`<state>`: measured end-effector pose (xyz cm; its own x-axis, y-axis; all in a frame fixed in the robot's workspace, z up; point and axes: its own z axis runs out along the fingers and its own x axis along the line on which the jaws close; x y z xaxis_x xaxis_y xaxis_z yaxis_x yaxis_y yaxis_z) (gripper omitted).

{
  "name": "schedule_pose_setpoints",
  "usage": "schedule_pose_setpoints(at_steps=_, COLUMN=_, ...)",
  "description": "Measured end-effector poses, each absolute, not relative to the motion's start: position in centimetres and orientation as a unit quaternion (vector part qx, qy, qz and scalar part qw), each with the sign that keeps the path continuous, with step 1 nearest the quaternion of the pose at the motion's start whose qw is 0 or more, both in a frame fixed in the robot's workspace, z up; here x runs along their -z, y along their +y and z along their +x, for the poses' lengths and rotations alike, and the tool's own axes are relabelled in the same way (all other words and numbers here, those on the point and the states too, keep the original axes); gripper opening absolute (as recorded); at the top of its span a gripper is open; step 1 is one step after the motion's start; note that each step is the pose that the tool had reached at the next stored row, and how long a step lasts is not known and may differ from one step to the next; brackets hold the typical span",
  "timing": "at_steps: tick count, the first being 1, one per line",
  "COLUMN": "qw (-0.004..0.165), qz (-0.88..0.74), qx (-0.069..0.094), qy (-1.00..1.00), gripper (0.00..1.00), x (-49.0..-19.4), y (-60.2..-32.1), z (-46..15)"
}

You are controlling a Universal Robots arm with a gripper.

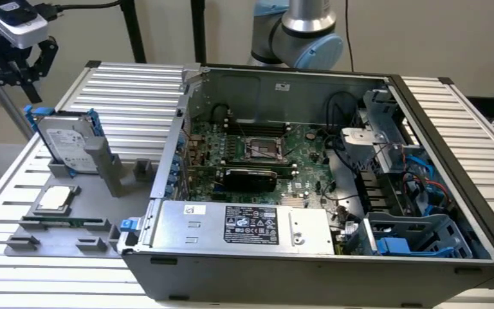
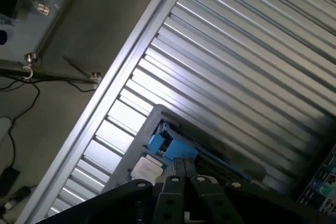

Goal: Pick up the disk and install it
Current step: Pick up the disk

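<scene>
Fingers of the gripper are pressed together and grip nothing. They hang above the disk, clear of it. The disk stands on edge in a grey fixture on the slatted table, at the exterior view's left of the open computer case.

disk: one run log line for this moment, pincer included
disk upright in grey holder | pincer above it, apart | computer case open | disk not installed
</scene>
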<state>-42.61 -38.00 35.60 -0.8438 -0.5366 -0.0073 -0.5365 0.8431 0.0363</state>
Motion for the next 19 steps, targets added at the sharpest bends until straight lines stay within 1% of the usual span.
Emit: schedule_pose_setpoints(at_steps=19, qw=0.005, qz=0.44, qx=0.018, qy=-0.898, gripper=0.0, x=-35.09, y=-38.0, z=-42.62)
